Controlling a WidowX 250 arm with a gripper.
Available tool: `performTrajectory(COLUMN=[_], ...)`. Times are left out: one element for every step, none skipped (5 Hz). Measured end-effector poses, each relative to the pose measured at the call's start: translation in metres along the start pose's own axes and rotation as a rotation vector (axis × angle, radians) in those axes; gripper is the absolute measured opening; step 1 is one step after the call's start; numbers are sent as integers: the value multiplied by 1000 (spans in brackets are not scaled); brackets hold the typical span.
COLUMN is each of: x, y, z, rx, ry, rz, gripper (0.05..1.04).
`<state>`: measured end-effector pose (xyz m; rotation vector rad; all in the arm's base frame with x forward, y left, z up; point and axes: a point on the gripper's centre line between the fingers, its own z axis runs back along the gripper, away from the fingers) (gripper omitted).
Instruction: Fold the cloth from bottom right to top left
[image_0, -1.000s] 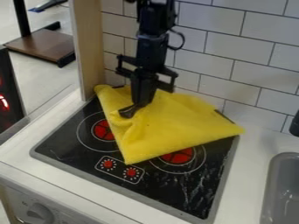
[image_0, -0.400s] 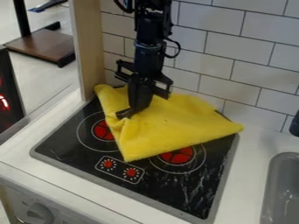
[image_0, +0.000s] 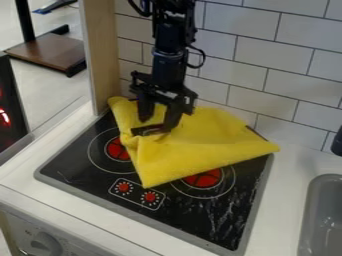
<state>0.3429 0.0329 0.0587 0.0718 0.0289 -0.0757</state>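
Now the hand (image_0: 148, 125) has opened: its two fingers, close together in both earlier frames, stand spread, with cloth visible between them. Little else has shifted. The arm (image_0: 168, 55) is nearly where it was, hanging down over the back left part of the cooktop (image_0: 200, 220), and the yellow cloth (image_0: 200, 145) keeps much the same outline. It lies across the back half of the cooktop, roughly a triangle, with one corner pointing toward the front by the printed red knobs (image_0: 137, 192), another reaching the cooktop's right edge, and a bunched part at its back left. It covers some of the right burner (image_0: 206, 176), while most of the left burner (image_0: 118, 149) shows beside it. For the task, this looks like a release – the fold seems to have been made and the cloth let go, so the work is probably close to done. What remains, I'd judge, is to lift the hand straight up with the fingers kept wide. They are still low at the cloth, near the creased left side, and a sideways exit could snag the soft fabric and drag the fold loose – a slow, clean rise seems safest.
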Motion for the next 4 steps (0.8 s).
performTrajectory(x=[-4,-8,-13,-20], y=[2,2,0,-4], z=[11,23,34,41], rx=[11,14,0,-53], ry=[-24,-48,-70,-73], rz=[33,46,60,73], gripper=[1009,1006,999,999])
